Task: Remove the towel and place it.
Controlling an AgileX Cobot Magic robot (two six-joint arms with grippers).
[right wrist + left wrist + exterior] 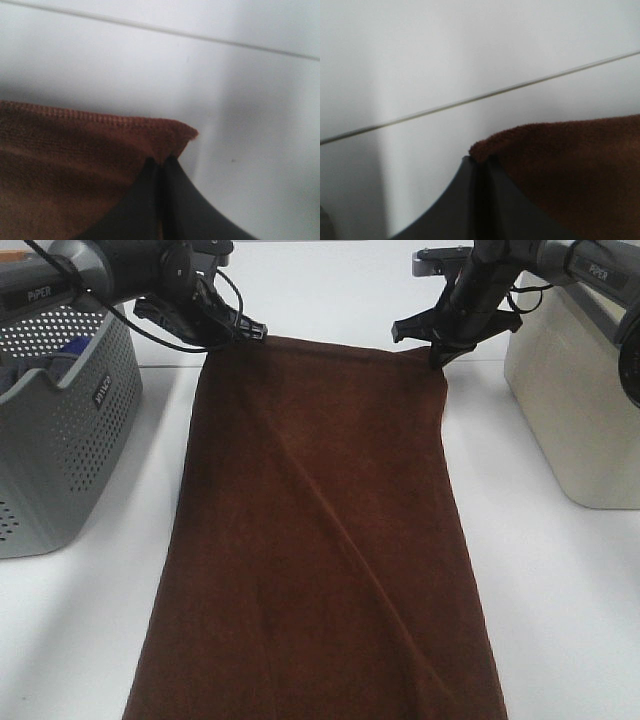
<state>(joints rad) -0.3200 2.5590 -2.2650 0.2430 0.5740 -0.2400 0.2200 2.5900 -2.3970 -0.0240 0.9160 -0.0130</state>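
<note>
The towel (320,540) drapes over the table (560,590) from 12 to 6 o'clock, the left gripper (250,332) pinching its 11 o'clock corner and the right gripper (437,362) its 1 o'clock corner, both so near the hem that an uneven pull could slip one free.

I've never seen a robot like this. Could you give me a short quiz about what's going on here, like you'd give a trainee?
1. True or false: the towel is bunched into a ball.
2. The left gripper and right gripper each pinch: A) a towel corner; B) a bin's rim; C) nothing.
3. Fill in: in the high view, the grey perforated basket stands to the towel's ___.

Key: 1 false, it is spread out; 2 A; 3 left.
</note>
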